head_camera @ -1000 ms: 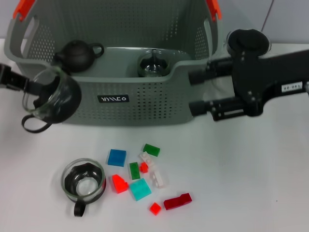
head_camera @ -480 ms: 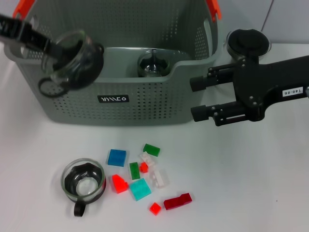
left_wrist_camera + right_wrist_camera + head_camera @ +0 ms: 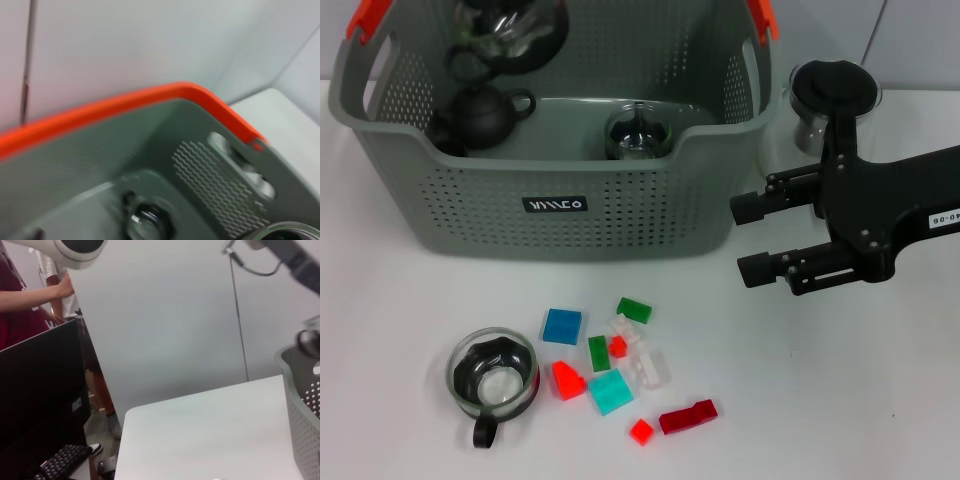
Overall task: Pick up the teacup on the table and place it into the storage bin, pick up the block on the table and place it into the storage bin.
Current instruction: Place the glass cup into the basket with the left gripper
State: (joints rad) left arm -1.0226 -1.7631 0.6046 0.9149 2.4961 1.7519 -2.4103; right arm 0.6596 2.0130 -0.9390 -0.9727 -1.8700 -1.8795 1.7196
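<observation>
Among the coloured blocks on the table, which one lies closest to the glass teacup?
The red wedge-shaped block. It lies just beside the teacup, at the near left edge of the block cluster, while the blue block sits farther back and the others farther right.

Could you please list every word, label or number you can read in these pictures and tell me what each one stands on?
Small black label on the front wall of the storage bin: white lettering, stylised, too unclear to read reliably.
White sticker on the right arm, whose open end effector hovers beside the bin: partly cut off, the visible part reads "40-06".
No other text is readable.
</observation>
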